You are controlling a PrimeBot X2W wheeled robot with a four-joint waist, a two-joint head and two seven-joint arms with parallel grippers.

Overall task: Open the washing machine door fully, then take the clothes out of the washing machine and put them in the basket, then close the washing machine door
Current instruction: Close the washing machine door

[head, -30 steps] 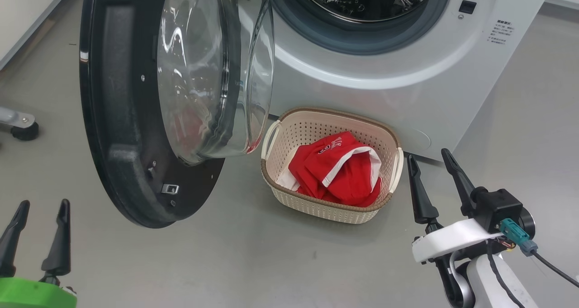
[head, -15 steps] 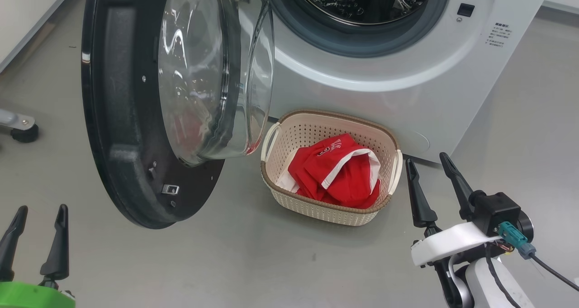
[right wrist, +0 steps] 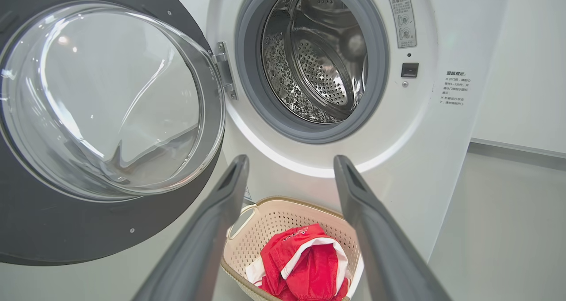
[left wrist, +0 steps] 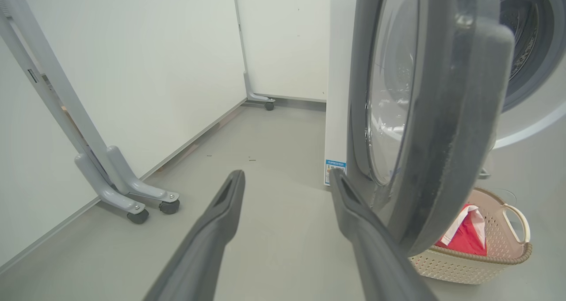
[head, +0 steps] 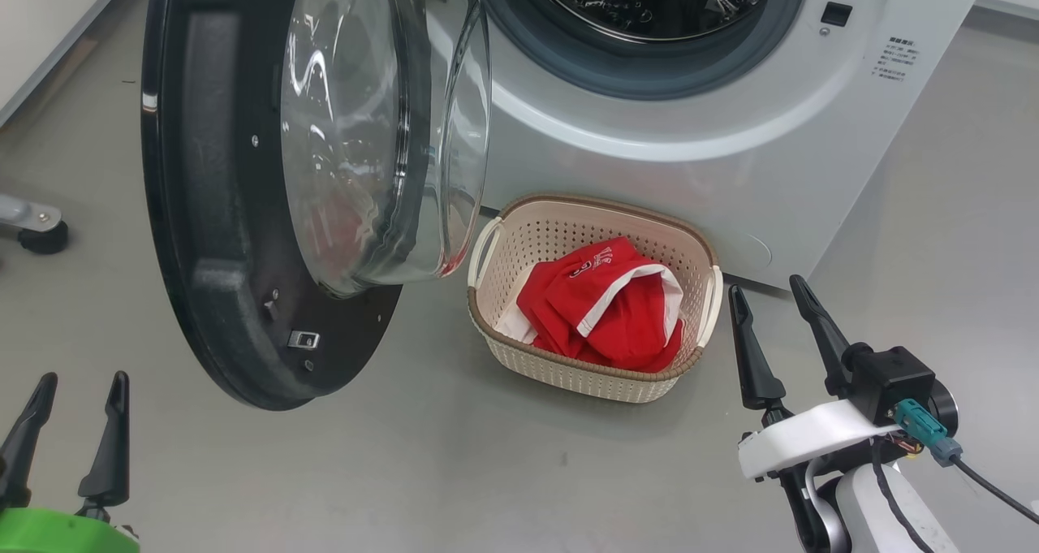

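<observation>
The washing machine door (head: 243, 212) stands swung open to the left, its black rim and clear glass bowl (right wrist: 106, 102) facing the room. The white washing machine (head: 730, 114) shows a bare steel drum (right wrist: 318, 58) inside its grey gasket. On the floor in front sits the cream basket (head: 528, 236) holding the red clothes (head: 609, 309) with white trim. My left gripper (head: 77, 386) hovers open at the lower left, just short of the door's edge (left wrist: 442, 159). To the right of the basket my right gripper (head: 767, 293) is open with nothing in it.
A grey caster foot (head: 36, 224) of a white panel stand sits at the far left, with its legs (left wrist: 128, 190) along the left wall. Grey floor (head: 454, 472) stretches in front of the basket and to the right of the machine.
My left gripper has dropped slightly toward the bottom edge. My right gripper has stayed in place beside the basket. Door, basket and clothes have stayed put.
</observation>
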